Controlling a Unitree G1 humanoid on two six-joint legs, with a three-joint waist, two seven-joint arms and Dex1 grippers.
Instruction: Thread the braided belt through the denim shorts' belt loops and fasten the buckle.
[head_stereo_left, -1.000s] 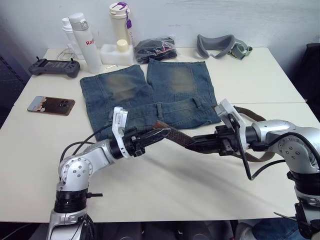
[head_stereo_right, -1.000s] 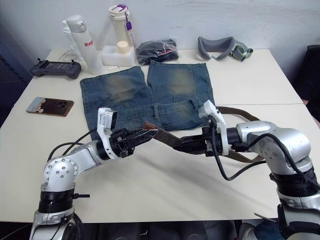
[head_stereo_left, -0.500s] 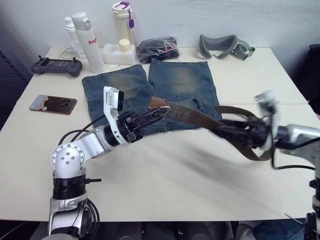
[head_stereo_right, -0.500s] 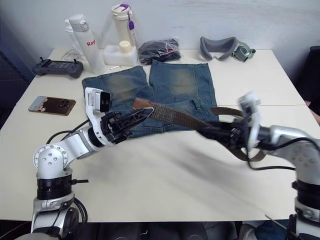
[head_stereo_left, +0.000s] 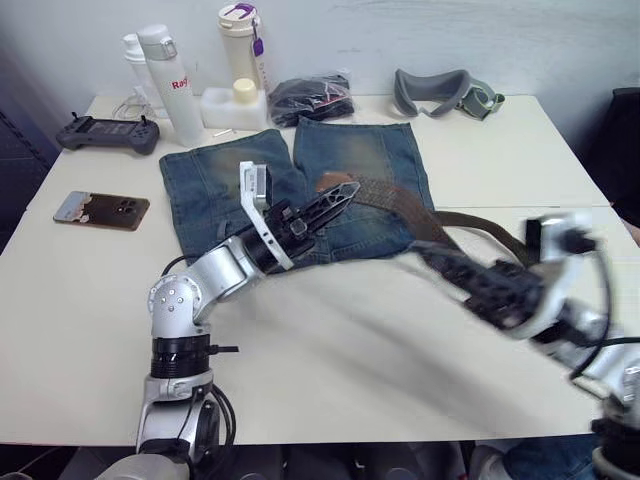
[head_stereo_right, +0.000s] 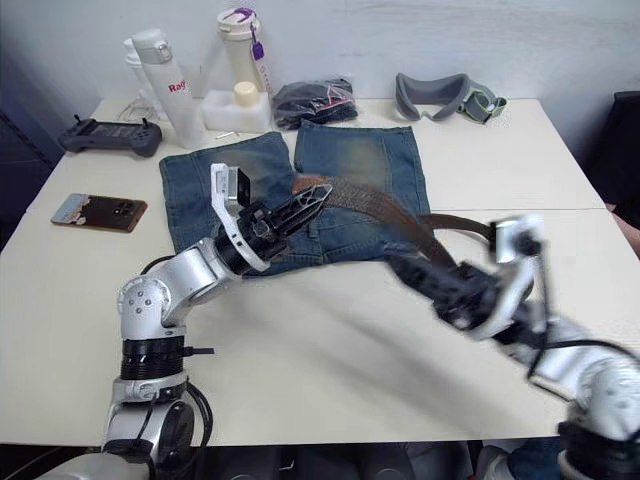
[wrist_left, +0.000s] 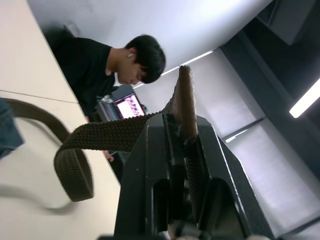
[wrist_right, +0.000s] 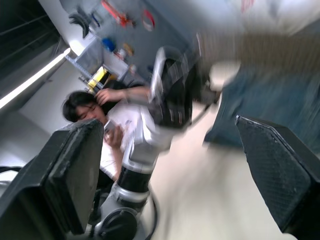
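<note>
left gripper (head_stereo_left: 340, 194): your fingers are clamped on the leather tip of the braided belt (head_stereo_left: 400, 205), held up over the denim shorts (head_stereo_left: 360, 160), likely so the tip can be aimed at a loop.
right gripper (head_stereo_left: 455, 270): fingers wide apart, holding nothing, near the belt's sagging middle.
belt axis: runs from the raised tip, down and to your right across the shorts' right leg, onto the worktop (head_stereo_left: 330, 350); tip points to your left.
shorts: flat on the worktop, waistband nearest you, belt not yet threaded, as far as you can see.

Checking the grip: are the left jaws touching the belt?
Touching. The left wrist view shows the left gripper shut on the braided belt.
</note>
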